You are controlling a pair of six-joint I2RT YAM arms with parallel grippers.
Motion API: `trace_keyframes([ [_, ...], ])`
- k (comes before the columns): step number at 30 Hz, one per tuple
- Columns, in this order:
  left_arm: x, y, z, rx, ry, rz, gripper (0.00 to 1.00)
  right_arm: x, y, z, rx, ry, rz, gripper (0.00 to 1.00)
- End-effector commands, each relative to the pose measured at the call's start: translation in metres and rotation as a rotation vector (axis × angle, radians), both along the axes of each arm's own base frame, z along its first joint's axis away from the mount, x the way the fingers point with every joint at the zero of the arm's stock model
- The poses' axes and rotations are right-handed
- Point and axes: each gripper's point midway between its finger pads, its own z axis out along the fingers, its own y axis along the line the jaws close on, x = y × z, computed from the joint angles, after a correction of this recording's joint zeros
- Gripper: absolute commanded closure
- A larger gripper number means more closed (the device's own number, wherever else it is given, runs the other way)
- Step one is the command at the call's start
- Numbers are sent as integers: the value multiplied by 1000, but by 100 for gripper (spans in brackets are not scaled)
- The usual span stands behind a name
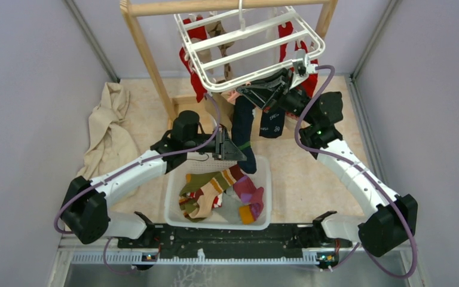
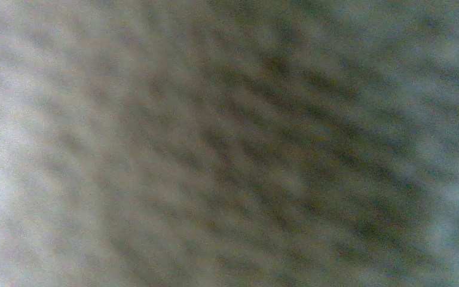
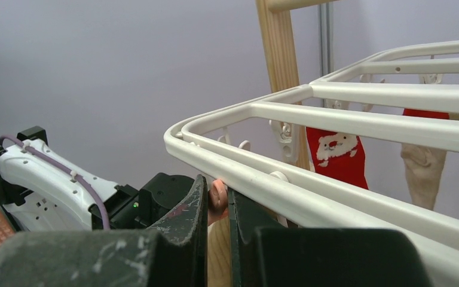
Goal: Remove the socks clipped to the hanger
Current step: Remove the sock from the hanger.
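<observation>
While the right gripper [image 3: 217, 209] clamps a pink clip [image 3: 218, 194], the left gripper [image 1: 232, 149] cannot be judged. A red sock [image 3: 334, 158] shows a white bear.

Lilac walls [image 1: 30, 89]; beige floor [image 1: 311, 173]

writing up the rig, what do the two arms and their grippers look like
The left arm and right arm have white shells, black joint housings and a purple cable each. A green light shows on the right arm. The right gripper has dark, scuffed fingers.
</observation>
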Motion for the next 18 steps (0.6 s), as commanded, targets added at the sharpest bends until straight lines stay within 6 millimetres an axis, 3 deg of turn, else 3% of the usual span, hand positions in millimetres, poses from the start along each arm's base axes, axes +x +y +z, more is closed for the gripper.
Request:
trace_keyframes([
  [1, -3, 1, 5, -17, -13, -15, 84, -6, -5, 23, 28, -60, -22, 96],
  [8, -15, 12, 8, -5, -7, -8, 84, -9, -7, 4, -4, -30, -33, 95],
  [18, -51, 43, 16, -6, 8, 1, 83, -15, -9, -11, -39, -3, -32, 93],
])
